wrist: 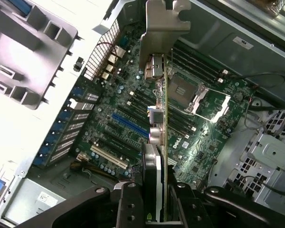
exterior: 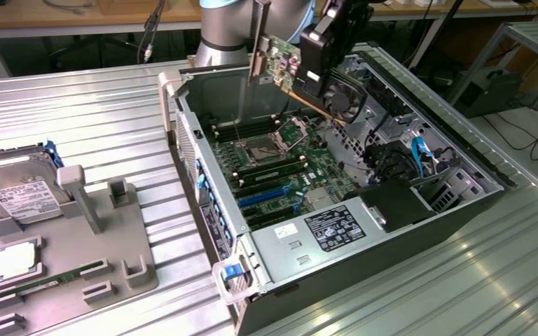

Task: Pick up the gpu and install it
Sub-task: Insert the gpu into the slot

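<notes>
While tight in the hand (wrist: pixel 156 192), gpu (exterior: pixel 281 64) edge-down over motherboard (exterior: pixel 279 168) (long axis out toward bracket (wrist: pixel 164 28))

The arm (exterior: pixel 227 31) reaches over from above with its wrist tilted downward, jaws clamped on the gpu (wrist: pixel 157 142), one against either face.

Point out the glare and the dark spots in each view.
Wrist view: the table around the grey parts holder is washed out to white; the CPU socket glints; the gripper holding the gpu is dark. Exterior view: the ribbed metal table shows bright streaks; the computer case interior is dimmer.
</notes>
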Available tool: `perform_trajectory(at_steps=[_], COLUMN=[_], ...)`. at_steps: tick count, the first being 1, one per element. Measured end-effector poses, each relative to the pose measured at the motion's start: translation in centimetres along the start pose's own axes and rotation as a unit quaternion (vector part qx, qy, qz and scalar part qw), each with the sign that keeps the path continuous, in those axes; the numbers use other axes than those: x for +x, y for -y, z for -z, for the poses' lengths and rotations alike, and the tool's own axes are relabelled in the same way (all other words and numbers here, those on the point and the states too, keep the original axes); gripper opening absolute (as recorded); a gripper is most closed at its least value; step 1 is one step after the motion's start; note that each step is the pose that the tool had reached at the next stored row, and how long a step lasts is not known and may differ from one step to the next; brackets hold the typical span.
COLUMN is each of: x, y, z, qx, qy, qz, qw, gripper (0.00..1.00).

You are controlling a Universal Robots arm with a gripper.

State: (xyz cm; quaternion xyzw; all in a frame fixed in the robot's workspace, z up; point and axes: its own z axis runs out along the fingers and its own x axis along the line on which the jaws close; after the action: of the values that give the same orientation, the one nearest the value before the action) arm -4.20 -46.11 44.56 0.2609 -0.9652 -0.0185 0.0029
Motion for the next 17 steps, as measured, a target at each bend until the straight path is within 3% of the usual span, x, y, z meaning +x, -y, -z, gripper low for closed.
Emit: perform_trajectory(at_steps=[7, 17], x=[0.00, 0.00], y=[0.00, 0.00], z=[0.00, 0.00], qx=[-0.0001, -0.0003], qy=[-0.0011, -0.0030], qz=[0.029, 0.080], qw=[0.9996, 0.9968], gripper=[0.28, 0.28])
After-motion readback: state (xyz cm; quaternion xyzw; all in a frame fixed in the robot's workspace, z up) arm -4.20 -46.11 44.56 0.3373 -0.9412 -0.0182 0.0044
